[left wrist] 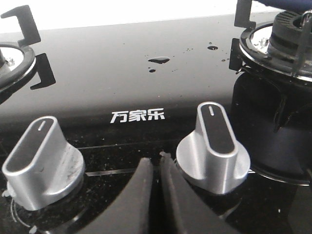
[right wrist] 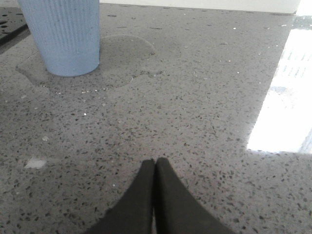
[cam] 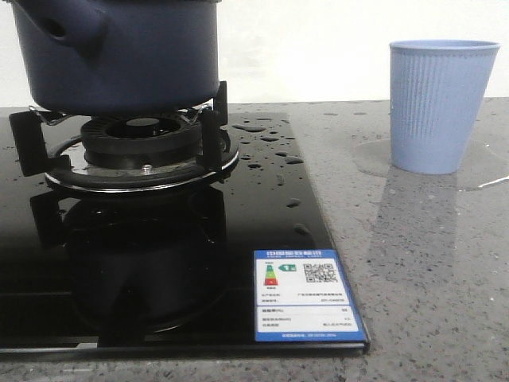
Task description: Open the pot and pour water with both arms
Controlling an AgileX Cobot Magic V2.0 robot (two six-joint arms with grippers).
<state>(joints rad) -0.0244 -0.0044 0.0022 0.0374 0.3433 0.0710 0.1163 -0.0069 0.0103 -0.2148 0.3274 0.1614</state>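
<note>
I count one matte navy-blue round pot (cam: 119, 56) on burner | one ribbed light-blue cup (cam: 440, 106) at 3 o'clock, water (cam: 374, 155) pooled around it | two silver knobs (left wrist: 213, 146) | left gripper (left wrist: 159, 168) pressed together | right gripper (right wrist: 155, 170) pressed together

The front view sits low, almost at counter level, looking forward across the black glass hob (cam: 270, 207) and close to it; the pot (cam: 119, 56) on the burner (cam: 139, 139) is cut off by the upper edge.

The left wrist view looks from just above the hob's near edge over 2 silver knobs (left wrist: 214, 146) toward the burners, sharing that burner (left wrist: 287, 44) and the water drops (left wrist: 158, 60) with the front view.

The right wrist view hovers low over the speckled grey counter (right wrist: 195, 122), sharing the light blue ribbed cup (right wrist: 63, 34) with the front view (cam: 441, 103).
</note>
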